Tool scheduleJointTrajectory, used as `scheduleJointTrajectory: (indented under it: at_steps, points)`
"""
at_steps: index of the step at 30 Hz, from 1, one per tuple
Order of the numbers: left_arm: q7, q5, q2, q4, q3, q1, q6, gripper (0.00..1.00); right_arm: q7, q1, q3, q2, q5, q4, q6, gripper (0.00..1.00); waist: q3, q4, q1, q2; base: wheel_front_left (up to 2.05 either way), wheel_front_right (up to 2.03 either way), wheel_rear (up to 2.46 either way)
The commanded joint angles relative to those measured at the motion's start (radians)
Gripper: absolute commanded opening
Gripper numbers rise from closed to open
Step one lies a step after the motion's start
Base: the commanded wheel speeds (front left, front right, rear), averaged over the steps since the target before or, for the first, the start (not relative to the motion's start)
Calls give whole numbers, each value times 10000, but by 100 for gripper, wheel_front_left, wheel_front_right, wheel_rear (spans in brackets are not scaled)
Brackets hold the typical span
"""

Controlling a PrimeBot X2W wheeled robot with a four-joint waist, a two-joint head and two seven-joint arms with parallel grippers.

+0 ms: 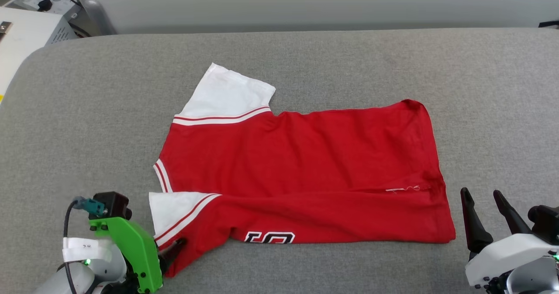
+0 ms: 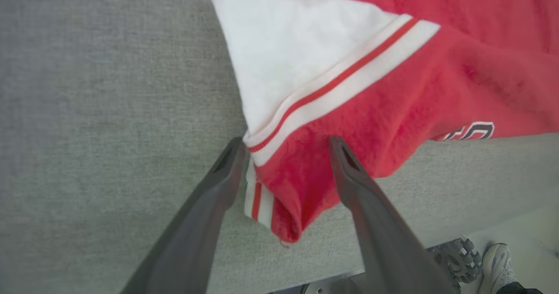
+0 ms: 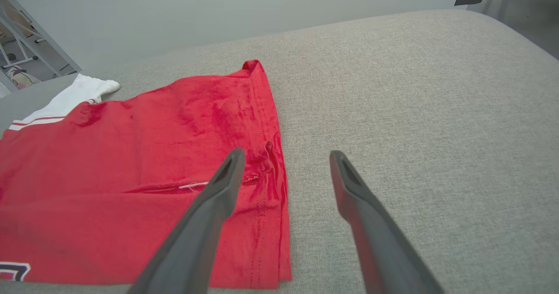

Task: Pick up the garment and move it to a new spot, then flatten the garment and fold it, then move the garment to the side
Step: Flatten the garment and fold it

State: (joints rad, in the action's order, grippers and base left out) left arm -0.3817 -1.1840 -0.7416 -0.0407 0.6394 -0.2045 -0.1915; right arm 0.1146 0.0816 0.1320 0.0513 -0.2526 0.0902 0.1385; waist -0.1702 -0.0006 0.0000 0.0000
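Folding seemed to be the step in hand. The garment (image 1: 301, 163) lay spread on the grey cloth-covered counter (image 1: 87, 110) between the two grippers, and its near long edge looked already turned over onto the body.

The left gripper (image 2: 286, 154) sat at the garment's near shoulder corner. Its fingers (image 2: 349, 171) were spread wide, one on either side of a raised bunch of red cloth and striped trim, and not pinched on it. The right gripper (image 1: 481, 198) stood just beside the garment's hem (image 1: 436, 167), near its front corner, with fingers parted and nothing between them.

To my eye the next move called for the left fingers to close on that bunched corner while the right gripper shifted over the hem corner and took it. Both ends could then be carried across the garment together. Lifting only one end would likely drag the cloth askew.

The garment itself was plain red on the side facing up, fairly flat, with shallow creases toward the hem. One white sleeve (image 1: 227, 95) stuck out at the far shoulder, edged in white and red stripes. The other sleeve (image 1: 174, 209) was folded in at the near shoulder. A slice of black, white-edged print (image 1: 269, 238) peeped out along the near edge, and a loose white thread (image 1: 404, 189) lay close to the hem.
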Motion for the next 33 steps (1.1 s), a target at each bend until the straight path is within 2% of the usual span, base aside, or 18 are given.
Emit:
scheduleJointTrajectory:
  at_steps: [1, 6, 7, 8, 9, 15, 19, 23, 27, 33]
  points:
    - [-118, -37, 154, -298, 90, -129, 103, 100, 42, -104, 2, -5, -16, 34, -78, 100, -215, -124, 0, 0, 0, 0, 0]
    - [-636, 137, 622, -1181, 695, -486, 446, 100, 56, -128, 63, -8, -191, -33, -78, 100, -392, -161, 0, 0, 0, 0, 0]
    - [-784, 124, 758, -1340, 836, -541, 551, 76, 67, -134, 77, -8, -225, -59, -78, 100, -417, -166, 0, 0, 0, 0, 0]
    - [-836, 165, 838, -1473, 929, -601, 631, 45, 74, -144, 84, -8, -252, -76, -78, 100, -435, -171, 0, 0, 0, 0, 0]
    - [-857, 202, 944, -1640, 1010, -670, 730, 0, 91, -156, 95, -9, -286, -97, -78, 100, -453, -171, 0, 0, 0, 0, 0]
    - [-570, 259, 1369, -2434, 1117, -937, 1349, 0, 376, -235, 267, -9, -392, -78, -78, 100, -411, -99, 0, 0, 0, 0, 0]
    - [-22, 435, 1290, -2460, 943, -1001, 1499, 0, 1015, -275, 367, -9, -447, -36, -78, 100, -260, -25, 0, 0, 0, 0, 0]
    - [472, 771, 873, -1777, 746, -900, 1253, 0, 2619, -212, 236, 338, -679, -99, -78, 100, -74, 84, 0, 0, 0, 0, 0]
    - [787, 1160, 336, -657, 550, -750, 737, 0, 4196, -286, 75, 772, -1011, -101, -78, 100, -25, 234, 0, 0, 0, 0, 0]
    - [980, 1465, -166, 901, 303, -567, 82, 0, 5394, -813, -249, 1024, -1277, -324, -78, 100, -322, 442, 0, 0, 0, 0, 0]
